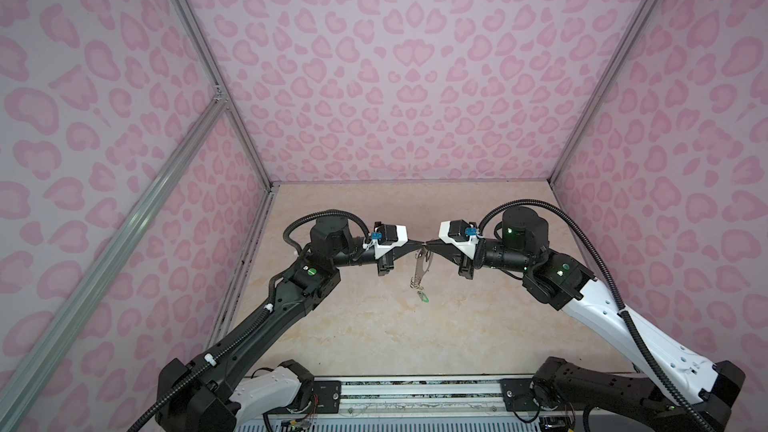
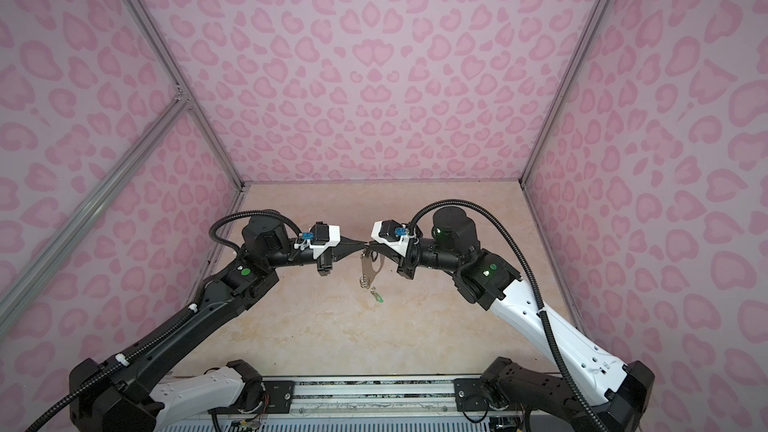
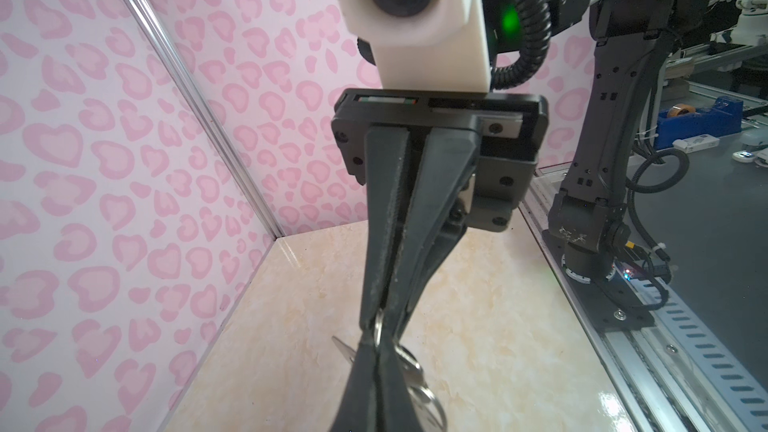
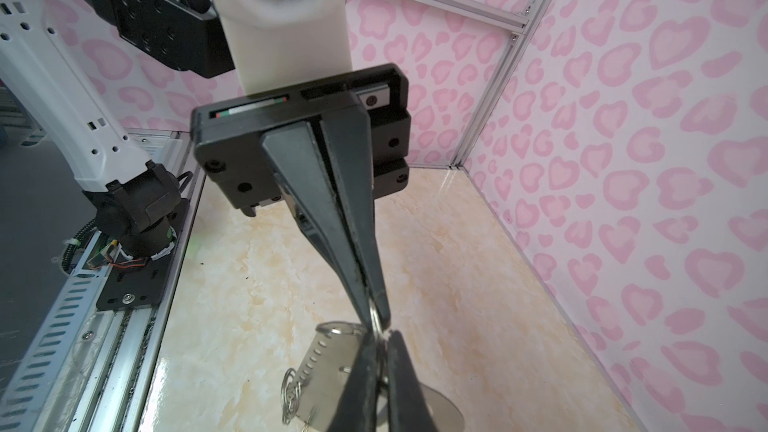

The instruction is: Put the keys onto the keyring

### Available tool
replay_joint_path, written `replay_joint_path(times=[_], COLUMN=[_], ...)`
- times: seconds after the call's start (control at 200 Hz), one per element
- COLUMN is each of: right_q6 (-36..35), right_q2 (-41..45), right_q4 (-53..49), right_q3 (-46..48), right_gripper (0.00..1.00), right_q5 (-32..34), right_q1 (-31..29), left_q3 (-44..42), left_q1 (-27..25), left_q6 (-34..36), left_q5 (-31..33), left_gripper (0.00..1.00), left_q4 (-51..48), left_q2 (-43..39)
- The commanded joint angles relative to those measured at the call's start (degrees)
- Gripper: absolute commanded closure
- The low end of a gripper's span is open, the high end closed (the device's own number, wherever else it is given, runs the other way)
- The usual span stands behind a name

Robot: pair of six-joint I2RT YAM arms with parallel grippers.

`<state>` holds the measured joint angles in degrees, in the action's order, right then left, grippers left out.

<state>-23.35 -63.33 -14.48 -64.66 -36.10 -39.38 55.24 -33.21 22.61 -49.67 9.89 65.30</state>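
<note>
Metal rail (image 1: 415,388) along the front, well nearer than the keyring (image 1: 420,268), with both arm bases on it. Beige marble-look table (image 1: 478,334) lies under the keyring. The keyring hangs mid-table with its upper end up at the gripper tips, tilted and almost edge-on in both top views. Green-tag key (image 1: 422,296) dangles from the keyring's lower, nearer end, just below a bunch of split rings (image 1: 413,283); can't tell if the tag touches the table. In the right wrist view the keyring shows flat and grey, a row of small slots along one edge. Left gripper (image 1: 418,244) comes in from the keyring's left and right gripper (image 1: 428,246) from its right, tips nose to nose at the keyring's upper end. Left jaws are pressed together, clamped on the keyring's top edge; in the left wrist view metal pokes out either side of its fingers (image 3: 359,384). Right jaws are also together, pinching the keyring at the same spot, with one split ring showing right at the tips; which bit each one grips is too tight to tell. Pink heart-print back wall (image 1: 395,76) stands well beyond the keyring.
</note>
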Motion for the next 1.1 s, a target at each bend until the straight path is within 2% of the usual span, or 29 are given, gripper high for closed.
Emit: replay_joint_path(times=[0.0, 0.08, 0.18, 0.225, 0.4, 0.575, 0.71, 0.905, 1.095], right_q6=[0.0, -0.7, -1.7, -2.1, -2.5, -2.4, -2.2, -2.1, -2.3], right_q2=[-0.5, -0.6, -0.8, -0.9, -1.7, -2.9, -3.4, -3.7, -4.1], right_q4=[-1.2, -2.3, -5.1, -6.7, -10.3, -12.0, -12.8, -13.6, -14.6], right_q3=[-0.3, -0.5, -1.2, -1.7, -3.1, -4.6, -5.4, -6.1, -6.3], right_gripper=[1.00, 1.00, 1.00, 1.00, 1.00, 1.00, 1.00, 1.00, 1.00], right_q5=[-1.3, -0.9, 1.2, 2.2, 3.7, 4.2, 3.9, 3.2, 2.1], right_q1=[0.0, 0.0, 0.0, 0.0, 0.0, 0.0, 0.0, 0.0, 0.0], left_q3=[0.5, 1.3, 2.9, 4.5, 12.5, 17.1, 18.0, 19.3, 20.0], left_q1=[0.0, 0.0, 0.0, 0.0, -0.7, -5.5, -8.3, -11.4, -12.3], left_q6=[0.2, 0.8, 3.3, 6.3, 18.4, 27.8, 30.2, 32.8, 33.0], left_q5=[-1.4, -0.6, 3.2, 5.1, 11.2, 20.6, 25.2, 32.6, 34.6], left_gripper=[0.97, 0.95, 0.74, 0.70, 0.72, 0.73, 0.79, 0.80, 0.81], left_q4=[1.8, 0.6, -4.0, -7.9, -24.4, -35.0, -37.1, -38.7, -38.7], left_q2=[-0.4, -0.1, -0.2, -0.3, 0.7, 2.1, 2.4, 3.8, 4.5])
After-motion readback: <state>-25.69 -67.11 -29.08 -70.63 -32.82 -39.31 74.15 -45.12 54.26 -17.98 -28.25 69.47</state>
